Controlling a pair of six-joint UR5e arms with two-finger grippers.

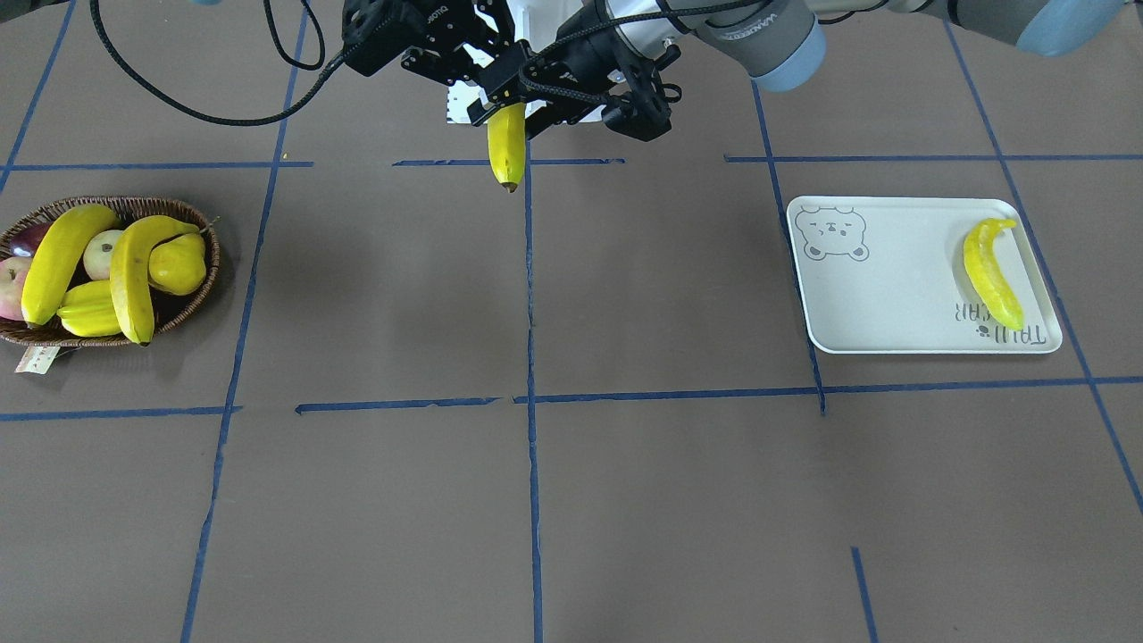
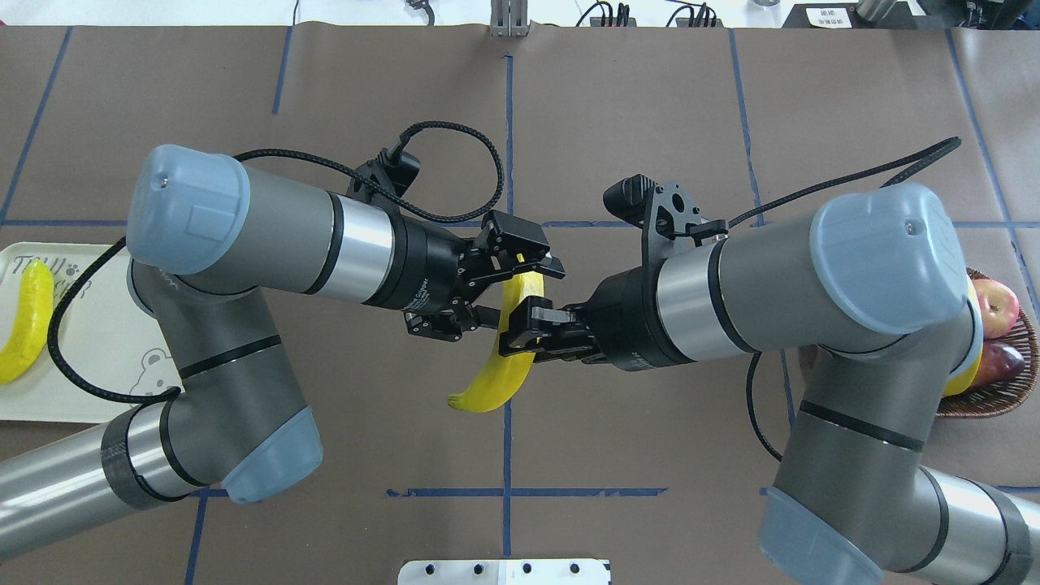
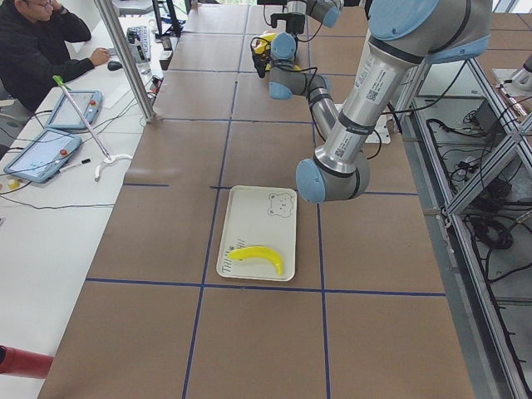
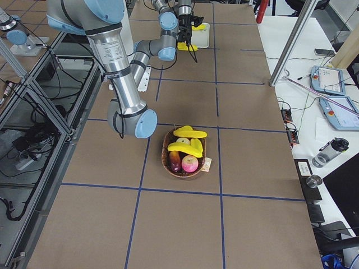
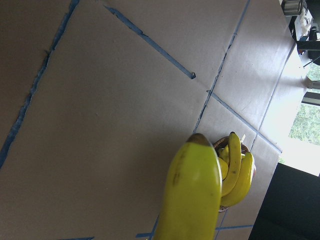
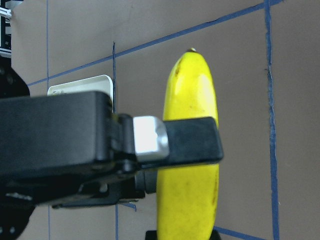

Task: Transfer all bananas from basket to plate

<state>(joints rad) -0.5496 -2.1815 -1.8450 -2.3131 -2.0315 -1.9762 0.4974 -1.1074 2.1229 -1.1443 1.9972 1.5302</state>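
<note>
Nose to nose over the middle of the desk, close to the robot's edge! Left gripper (image 2: 517, 291) in from the left end, right gripper (image 2: 522, 329) in from the right end. Both forearms level, elbows bent, wrists slanted down towards each other.

Between them, a banana (image 2: 505, 374), up off the desk, dark tip hanging down. Pinched partway along by the right gripper, one finger plainly across the fruit in the wrist view, jaws narrowed to its width. Straddled at the upper end by the left jaws; cannot tell whether pressing on the skin or just short of it.

Over by the left end, the plate (image 1: 893, 295), lying flat, with a second banana (image 1: 989, 272) along its side nearest that end.

Over by the right end, the basket (image 1: 211, 268), holding two bananas (image 1: 55, 261) draped over a pear (image 1: 179, 265), a starfruit (image 1: 87, 311) and apples (image 1: 11, 288). Paper tag (image 1: 37, 359) out on the desk, just beside the rim facing the operators' edge.
</note>
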